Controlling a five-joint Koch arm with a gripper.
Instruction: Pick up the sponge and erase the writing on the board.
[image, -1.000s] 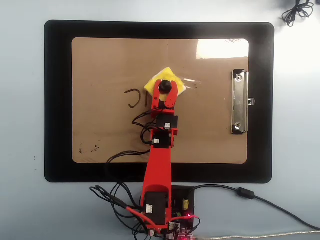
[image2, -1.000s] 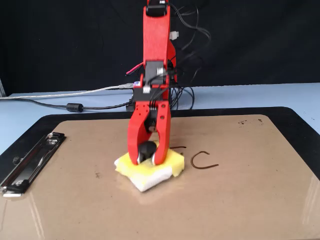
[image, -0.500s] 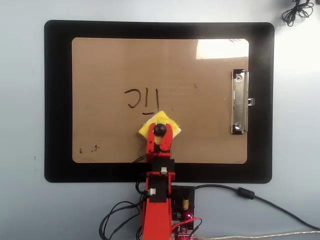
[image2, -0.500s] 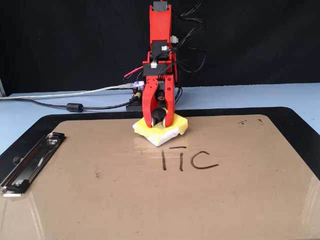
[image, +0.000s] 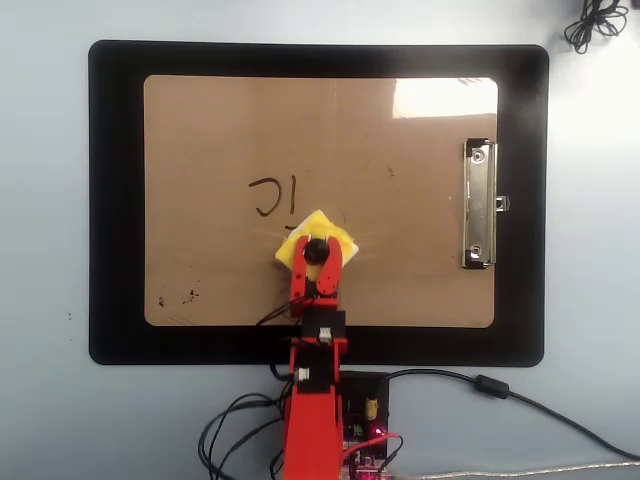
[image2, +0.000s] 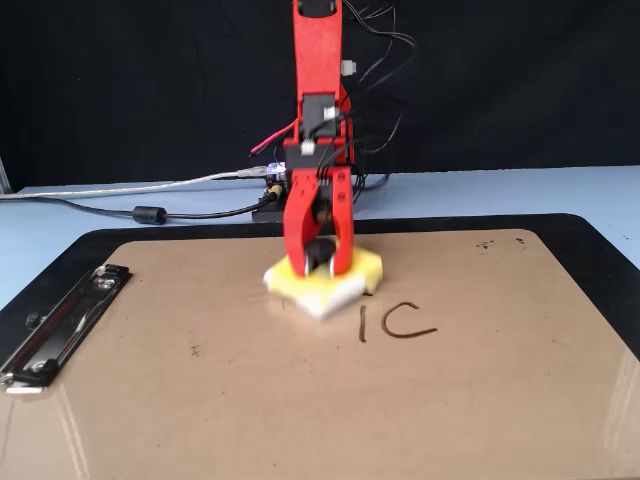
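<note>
Near the arm's side of the board (image: 420, 270), the red gripper (image: 316, 266) has its jaws pinched on the black knob of the sponge (image: 316, 234), which lies flat on the tan surface with a corner pointing towards the writing (image: 272, 196). Half a second ago the sponge sat closer to the board's arm-side edge and three strokes showed clear of it: a curl and two upright bars. Now it has slid away from that edge and up against the letters, and only the curl and one short bar are visible, in the fixed view just to the right of the pad (image2: 398, 323). I judge that the second bar is being wiped or is covered by the pad; the pictures cannot settle which. Either way the erasing is part done, and the next sweep should go sideways over the curl, towards the board's short edge without the clip.

Nothing stands between pad and letters. Small dark specks (image: 176, 297) lie by the board's arm-side corner on that same short edge, well apart from the writing. The silver clip (image: 479, 204) sits on the opposite short edge, clear of the work. A black mat (image: 115, 200) frames the board all round, on a pale blue table (image: 45, 200). Cables trail by the arm's base, and a tangle of cord (image: 595, 22) lies at the table's far corner.
</note>
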